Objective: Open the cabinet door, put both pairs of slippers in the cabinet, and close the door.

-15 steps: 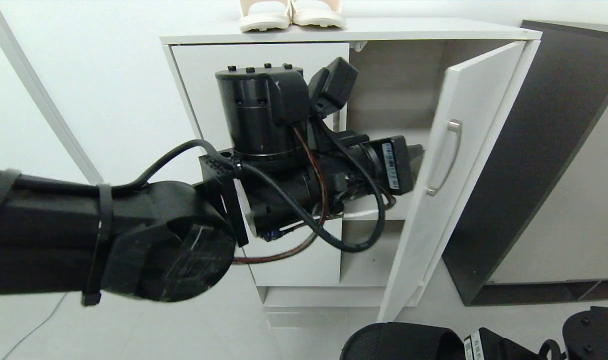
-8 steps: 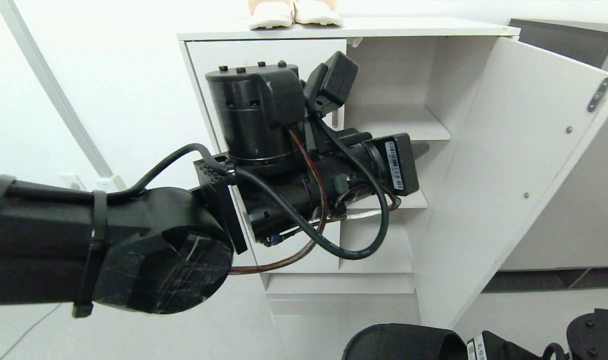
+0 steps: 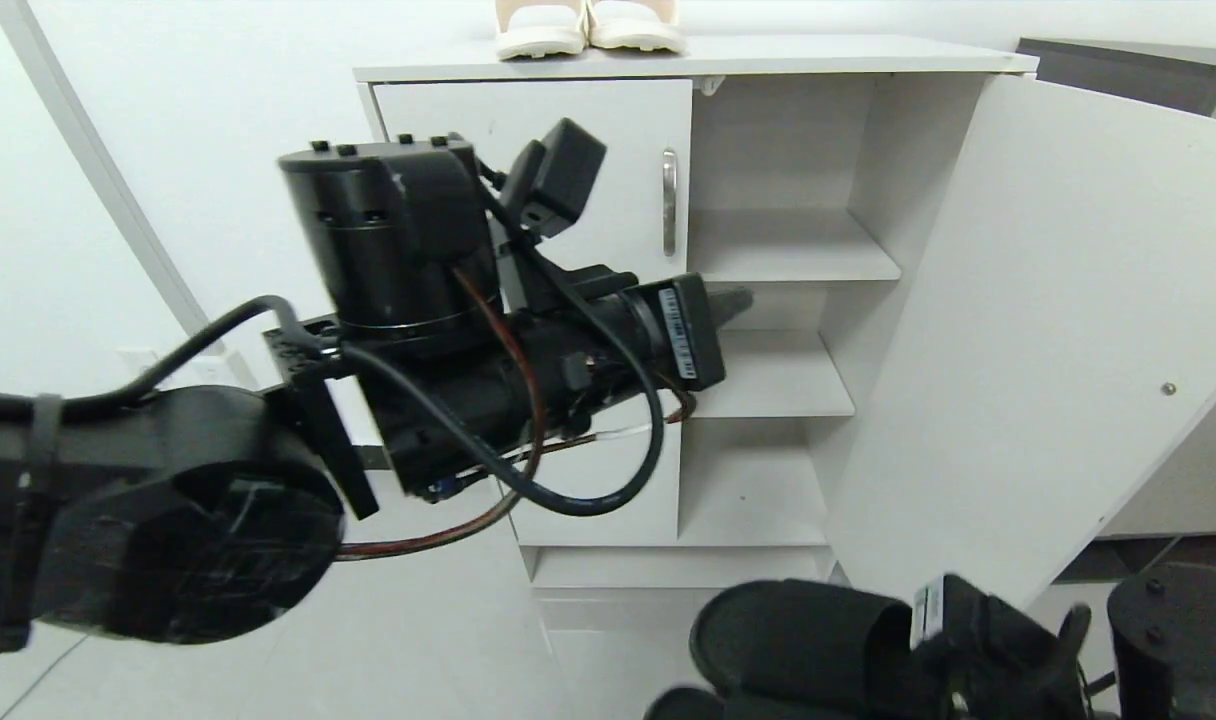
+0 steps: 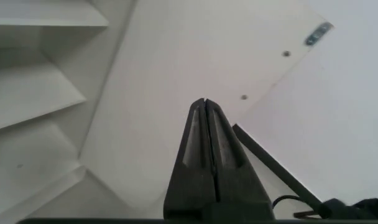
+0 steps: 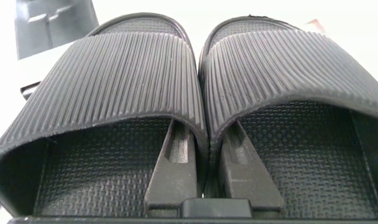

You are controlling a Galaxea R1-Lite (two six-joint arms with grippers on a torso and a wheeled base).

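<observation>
Black slippers (image 5: 139, 81) clamped by adjoining strap sides in right gripper (image 5: 204, 130), low before cabinet (image 3: 818, 68). White slippers (image 3: 588, 25) on cabinet top. Right door (image 3: 1048, 330) swung wide, left door (image 3: 628, 130) closed. Left gripper (image 4: 204, 106) pressed closed, holding nothing, near shelves (image 3: 788, 262). White wall (image 3: 218, 150), pale floor (image 3: 448, 640).

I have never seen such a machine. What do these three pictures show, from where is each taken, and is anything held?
This is a two-armed robot facing a white cabinet. The large picture comes from a camera on its head; the black bulk there is its left arm. The cabinet's right door stands open, showing its shelves; a pair of white slippers sits on top. The other two pictures come from cameras on the wrists. The left gripper is shut on nothing and points toward the open door's inner face. The right gripper pinches a pair of black slippers together, one finger inside each.
</observation>
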